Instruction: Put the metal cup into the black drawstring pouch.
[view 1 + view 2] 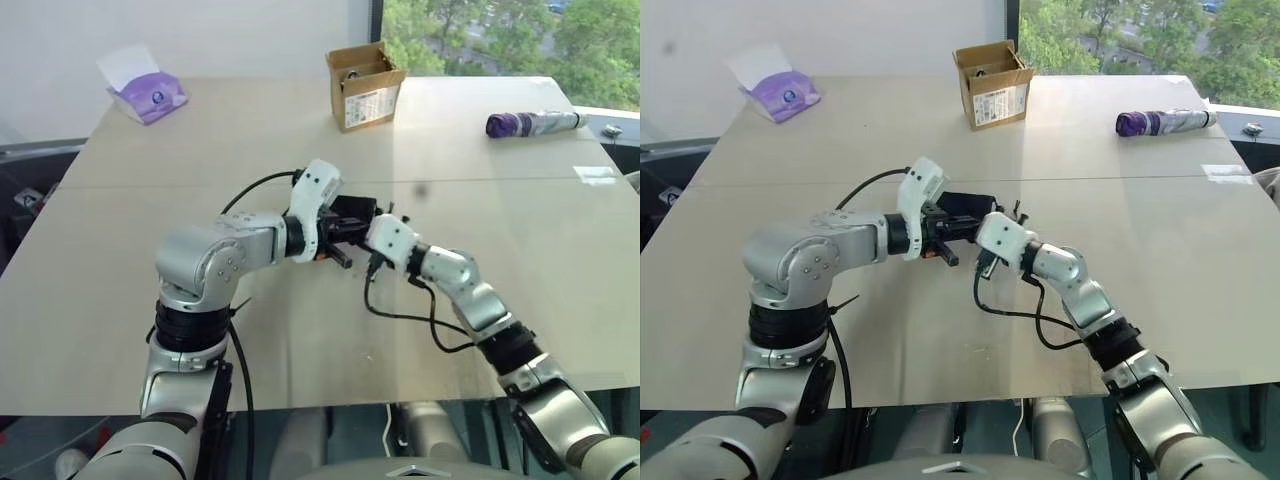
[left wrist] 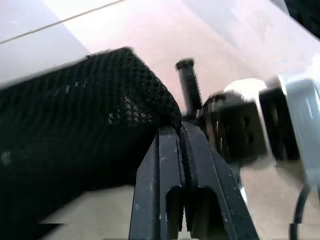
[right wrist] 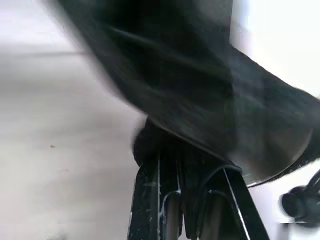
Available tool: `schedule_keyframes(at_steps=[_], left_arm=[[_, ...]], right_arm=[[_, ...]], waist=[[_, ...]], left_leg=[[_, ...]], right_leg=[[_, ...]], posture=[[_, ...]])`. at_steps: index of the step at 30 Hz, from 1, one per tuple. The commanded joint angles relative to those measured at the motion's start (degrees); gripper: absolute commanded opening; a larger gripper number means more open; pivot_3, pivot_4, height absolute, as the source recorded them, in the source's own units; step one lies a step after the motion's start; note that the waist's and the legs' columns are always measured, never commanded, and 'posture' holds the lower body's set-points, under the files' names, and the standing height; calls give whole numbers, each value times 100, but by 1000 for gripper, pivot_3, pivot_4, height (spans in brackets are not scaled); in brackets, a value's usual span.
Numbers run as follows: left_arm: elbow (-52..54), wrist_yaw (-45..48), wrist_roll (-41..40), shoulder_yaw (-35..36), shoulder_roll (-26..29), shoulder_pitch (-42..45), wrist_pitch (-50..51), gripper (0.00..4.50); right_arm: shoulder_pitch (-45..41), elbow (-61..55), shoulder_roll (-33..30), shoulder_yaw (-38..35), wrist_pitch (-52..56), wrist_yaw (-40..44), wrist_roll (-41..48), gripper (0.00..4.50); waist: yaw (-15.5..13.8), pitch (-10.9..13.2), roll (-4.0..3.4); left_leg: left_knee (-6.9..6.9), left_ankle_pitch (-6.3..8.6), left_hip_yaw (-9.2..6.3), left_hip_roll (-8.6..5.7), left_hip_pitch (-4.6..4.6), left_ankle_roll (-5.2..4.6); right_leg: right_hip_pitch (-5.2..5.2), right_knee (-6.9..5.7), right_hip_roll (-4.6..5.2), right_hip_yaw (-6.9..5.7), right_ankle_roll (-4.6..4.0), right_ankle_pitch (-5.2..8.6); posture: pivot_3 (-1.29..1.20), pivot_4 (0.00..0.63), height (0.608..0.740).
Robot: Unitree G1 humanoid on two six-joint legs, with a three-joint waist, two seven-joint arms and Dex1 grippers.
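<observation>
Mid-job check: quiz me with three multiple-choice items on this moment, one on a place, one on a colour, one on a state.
1. Where does the cardboard box stand?
A. far edge of the table
B. beside the robot
C. on the floor

2. What colour is the tissue pack?
A. green
B. purple
C. red

3. How is the left tool?
A. wide open
B. shut on the pouch
C. shut on the box

Answers:
1 A, the box sits at the far side of the table, near the window.
2 B, its wrapper is purple.
3 B, black mesh is pinched between its fingers in the left wrist view.
</observation>
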State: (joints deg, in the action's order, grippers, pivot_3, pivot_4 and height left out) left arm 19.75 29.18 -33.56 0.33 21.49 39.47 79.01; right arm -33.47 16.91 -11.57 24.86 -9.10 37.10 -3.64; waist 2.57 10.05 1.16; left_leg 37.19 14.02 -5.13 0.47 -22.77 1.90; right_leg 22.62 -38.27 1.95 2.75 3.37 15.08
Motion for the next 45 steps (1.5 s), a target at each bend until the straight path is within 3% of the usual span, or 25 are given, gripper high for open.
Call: schedule_keyframes(at_steps=[1, 3, 6, 11, 16, 19, 20, 22, 26, 31, 40, 45], left_arm=[[130, -29, -159, 182, 11, 64, 36, 0], [24, -65, -66, 232, 138, 24, -77, 0], [-194, -137, 143, 247, 368, -90, -340, 0], [-455, -52, 374, 254, 768, -260, -870, 0], [-590, 127, 399, 322, 1006, -244, -1318, 0], [-576, 487, 325, 316, 1240, -224, -1605, 0], [-504, 676, 225, 390, 1386, -190, -1635, 0], [-415, 878, 126, 461, 1576, -159, -1671, 0], [-340, 976, 97, 438, 1729, -180, -1770, 0], [-239, 933, 107, 468, 1751, -199, -1790, 0], [-93, 774, 67, 583, 1633, -333, -1916, 0], [-17, 862, -100, 688, 1369, -515, -2252, 0]], right_arm=[[-209, 251, 161, 276, -461, 219, -243, 24], [-171, 240, 72, 142, -384, 177, -284, 24], [143, -287, -171, -175, -155, 216, -80, 898], [1067, -2337, -734, -785, 1157, 286, 448, 3077], [1657, -3927, -1121, -1257, 2381, 308, 1092, 3077], [1638, -3679, -1181, -1169, 2368, 87, 704, 3889], [1442, -3139, -976, -1014, 2285, -132, 483, 4416], [986, -2156, -629, -827, 2070, -693, -6, 4416], [160, -609, 43, -842, 1798, -1157, -170, 4416], [-457, 591, 341, -798, 1263, -1350, -392, 4416], [55, -251, -208, -919, 1279, -1295, -673, 148], [385, -939, -484, -1278, 1512, -1261, -473, 30]], waist=[[-4, 0, 0], [-25, 0, 0], [-42, 0, 1], [-62, 2, -2], [-20, 0, 1], [-21, -2, 5], [-25, -1, 4], [11, -3, 17], [-8, -1, 16], [-32, -1, 15], [-18, 0, 14], [-18, 0, 14]], left_leg=[[0, 0, 0, 0, 0, 0], [0, -1, 0, -1, 0, 1], [3, -1, -2, -5, -3, 1], [1, 0, -5, -6, -6, 2], [-2, 1, -8, -2, -5, -1], [0, 12, -2, -2, 3, -20], [1, 12, -3, -2, 2, -21], [2, 12, 0, -1, 7, -21], [0, 4, 4, 2, 13, -7], [-1, -6, 3, -4, -1, 10], [-23, -6, 1, -4, -9, 10], [-18, -5, 2, -3, -8, 9]], right_leg=[[1, 0, 0, 1, 0, 0], [0, 0, 1, 0, 0, 0], [-1, 0, 6, -1, 0, 0], [0, 4, 8, -3, 0, 0], [1, 0, 3, -4, 0, 0], [-1, -5, 3, -2, 0, 0], [-1, -6, 2, -3, 0, 0], [-1, -8, 0, 1, 0, 0], [3, -19, -4, 8, -3, -1], [9, -11, 1, 6, -3, -1], [12, 16, 3, 5, -3, -1], [12, 7, 3, 7, -3, -2]], posture=[[0, 150, 740], [0, 150, 740], [0, 150, 740], [0, 150, 740], [0, 150, 740], [0, 150, 740], [0, 150, 740], [0, 150, 740], [0, 150, 740], [0, 150, 740], [0, 150, 740], [0, 150, 740]])
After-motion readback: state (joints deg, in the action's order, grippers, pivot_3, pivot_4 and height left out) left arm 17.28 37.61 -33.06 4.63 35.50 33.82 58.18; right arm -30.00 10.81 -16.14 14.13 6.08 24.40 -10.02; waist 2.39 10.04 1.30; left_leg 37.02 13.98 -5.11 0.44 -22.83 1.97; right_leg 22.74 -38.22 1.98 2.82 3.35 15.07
